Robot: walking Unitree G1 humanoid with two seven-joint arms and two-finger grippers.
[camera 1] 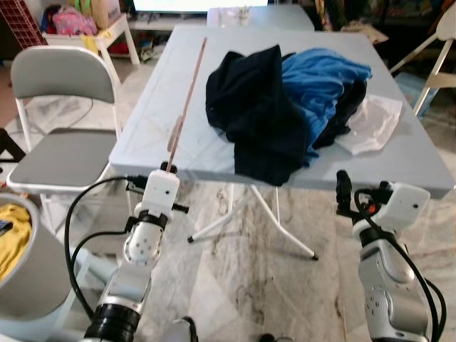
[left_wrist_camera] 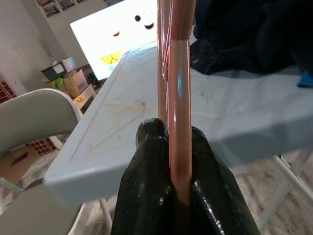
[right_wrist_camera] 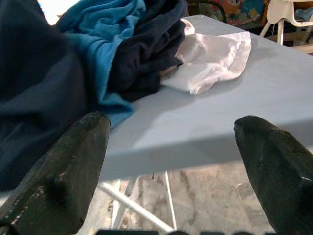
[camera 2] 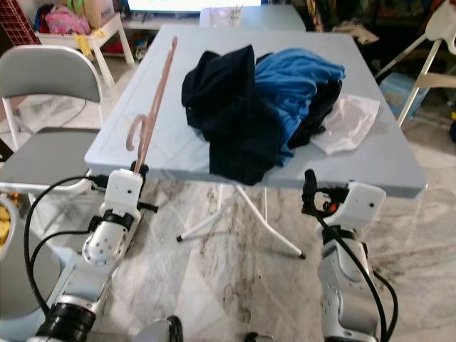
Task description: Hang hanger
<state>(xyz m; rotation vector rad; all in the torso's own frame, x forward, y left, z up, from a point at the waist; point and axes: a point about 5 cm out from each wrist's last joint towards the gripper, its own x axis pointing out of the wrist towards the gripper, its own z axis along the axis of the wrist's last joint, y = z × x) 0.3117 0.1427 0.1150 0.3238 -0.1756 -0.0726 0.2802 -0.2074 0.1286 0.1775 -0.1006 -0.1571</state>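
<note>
Left fingers: the left gripper (left_wrist_camera: 178, 196) stands just short of the near edge of the bench (camera 1: 399, 160); its two black fingers (left_wrist_camera: 146, 181) are pressed together on the lower end of the pink hanger (camera 1: 187, 103)
Hanger axis: from that clamp the hanger runs straight up and away over the bench, a long thin line leaning toward the far edge; its curved hook (camera 2: 134, 133) sits low, close above the grip, on the side away from the clothes
Hanger vs fingers: it is already in the grasp, so the coming move, as I judge it, turns on carrying this long axis clear of the bench and swinging the hook toward a rail, which I cannot see here
Right fingers: the right gripper (right_wrist_camera: 166, 161) waits at the near edge of the bench on the other side of the clothes, its fingers spread wide with nothing between them; it is well apart from the hanger, so the left arm is the working one
On the bench: a heap of dark clothes (camera 1: 256, 117), a blue garment (camera 1: 324, 82) and a white cloth (camera 1: 370, 125) lie beyond the grippers, beside the hanger's line but apart from it
Beside the bench: a grey folding chair (camera 1: 60, 153) stands on the hanger's side
</note>
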